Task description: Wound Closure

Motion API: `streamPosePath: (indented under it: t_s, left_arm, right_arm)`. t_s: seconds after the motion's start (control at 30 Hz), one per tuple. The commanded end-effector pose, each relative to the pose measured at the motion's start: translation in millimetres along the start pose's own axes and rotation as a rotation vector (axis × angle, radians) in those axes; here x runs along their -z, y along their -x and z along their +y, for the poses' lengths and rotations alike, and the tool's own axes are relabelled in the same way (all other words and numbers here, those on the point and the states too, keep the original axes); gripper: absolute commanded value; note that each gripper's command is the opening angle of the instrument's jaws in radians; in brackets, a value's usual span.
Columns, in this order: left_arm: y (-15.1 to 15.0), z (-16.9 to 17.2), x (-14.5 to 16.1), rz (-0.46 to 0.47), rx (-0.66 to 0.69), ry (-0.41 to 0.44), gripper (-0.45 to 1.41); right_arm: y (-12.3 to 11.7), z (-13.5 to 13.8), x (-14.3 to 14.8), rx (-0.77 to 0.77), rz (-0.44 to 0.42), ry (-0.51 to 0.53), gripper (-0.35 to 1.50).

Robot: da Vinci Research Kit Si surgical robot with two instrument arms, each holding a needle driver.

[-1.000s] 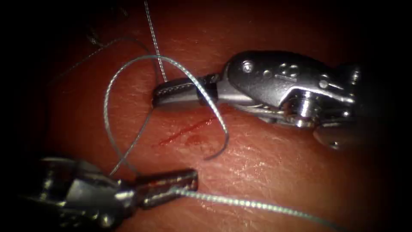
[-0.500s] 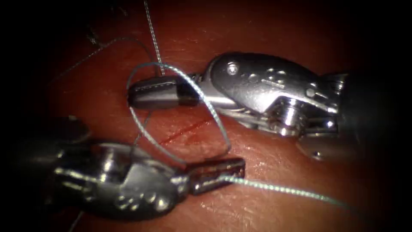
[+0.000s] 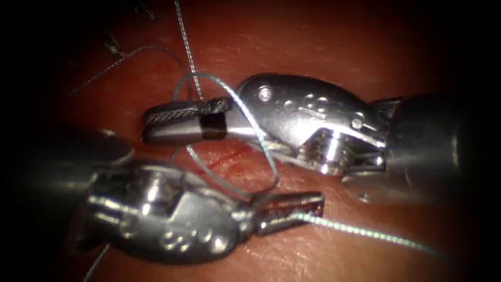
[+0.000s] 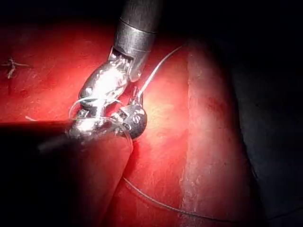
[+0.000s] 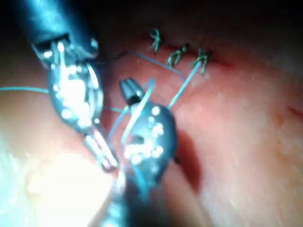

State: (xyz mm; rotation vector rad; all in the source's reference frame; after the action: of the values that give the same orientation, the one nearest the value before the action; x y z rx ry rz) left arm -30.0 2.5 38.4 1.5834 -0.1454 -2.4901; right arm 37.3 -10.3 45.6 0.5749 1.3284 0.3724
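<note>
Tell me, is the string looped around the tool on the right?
Yes, in the endoscope view the thread curves over the right tool just behind its jaws.

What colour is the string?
Pale blue-green, with a twisted look. The thread shows best in the endoscope view.

Quick count: two shiny silver metal needle drivers, left arm's tool (image 3: 292, 209) near, right arm's tool (image 3: 177, 122) farther back. One pale teal braided thread (image 3: 365, 233), with one loop in it. Three knotted teal stitches in a row (image 5: 155, 40) (image 5: 177, 56) (image 5: 201, 59). One thin red cut in the tissue. One slab of reddish tissue (image 3: 313, 42).
</note>
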Motion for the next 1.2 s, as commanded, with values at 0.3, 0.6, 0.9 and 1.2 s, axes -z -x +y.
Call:
streamPosePath:
  t_s: [0.3, 0.6, 0.9, 1.2]
  left_arm:
    - [-1.8, 1.3, 2.2, 0.003, 0.007, -0.006, -0.45]
    - [-6.2, 0.7, 3.7, 0.031, 0.018, -0.025, -0.45]
    - [-8.8, -0.2, 6.3, 0.062, -0.006, -0.025, -0.45]
    - [-7.6, -0.8, 8.5, 0.045, -0.003, -0.039, -0.45]
  right_arm:
    - [-0.5, 1.4, 0.3, -0.013, 0.021, 0.075, 1.08]
    - [0.8, 1.4, 0.2, -0.004, -0.009, 0.084, 1.04]
    - [2.3, 1.8, 1.1, 0.005, -0.045, 0.089, 0.99]
    - [3.5, 0.7, 0.7, 0.016, -0.065, 0.051, 0.96]
